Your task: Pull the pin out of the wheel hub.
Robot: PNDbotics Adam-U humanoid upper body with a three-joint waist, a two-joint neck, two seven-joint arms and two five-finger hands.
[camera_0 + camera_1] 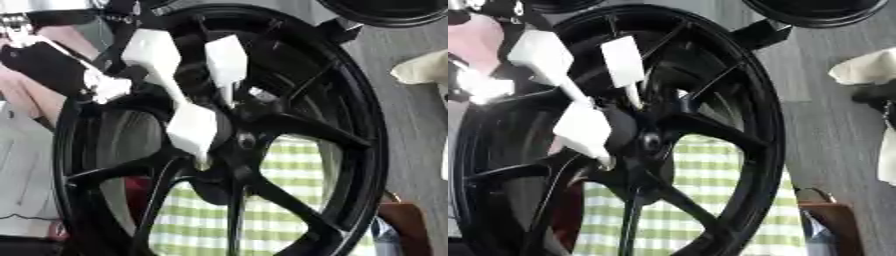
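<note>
One black alloy wheel (262, 150) fills both frames, stiff and heavy-looking. The left hand (188, 100) reaches in from the upper left, where white block-headed pins stand at the hub (647, 142). The right eye view bares the hub's centre bore; the left shows it too.
</note>
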